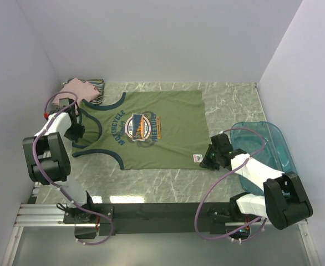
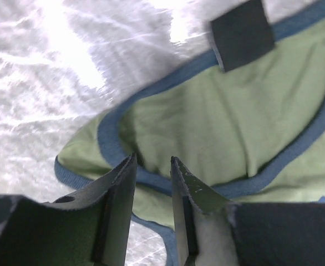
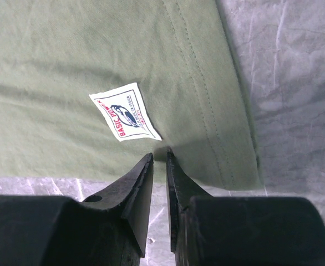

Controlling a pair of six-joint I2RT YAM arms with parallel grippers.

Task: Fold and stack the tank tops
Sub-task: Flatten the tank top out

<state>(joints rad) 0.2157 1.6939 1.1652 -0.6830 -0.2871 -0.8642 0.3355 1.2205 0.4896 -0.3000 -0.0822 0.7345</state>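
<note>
Left fingers (image 2: 152,160) fill the bottom of the left wrist view: two dark tapered blades w/ serrated edges, slightly apart and clamping nothing. Through the gap shows the navy trim (image 2: 110,144) of the olive tank top (image 2: 218,127), where a strap loops over the table (image 2: 29,66). Right fingers (image 3: 159,156) are nearly together w/ just a slit btwn them, tips down at the hem corner. Can't tell if cloth is pinched there.

The olive tank top (image 1: 168,119) lies flat and print-up in the middle of the table (image 1: 229,100), straps to the left, hem to the right. It is a matte knit w/ few wrinkles. The round blue-orange chest print (image 1: 141,127) has arched lettering beside it.

Only the right wrist view shows the double stitch rows along the hem and the words on the white label (image 3: 125,112), "BASIC..." w/ a red border. Only the left wrist view shows a dark square patch (image 2: 242,33) on the trim.

Only the top view shows the pink tank top (image 1: 82,88), folded on the striped tank top (image 1: 98,86) in the far-left corner, just beside the olive straps. It also shows a see-through teal plastic tub (image 1: 273,141) w/ rounded walls at the right edge, near the right arm. The table has a glossy grey-white marble pattern w/ glare spots.
</note>
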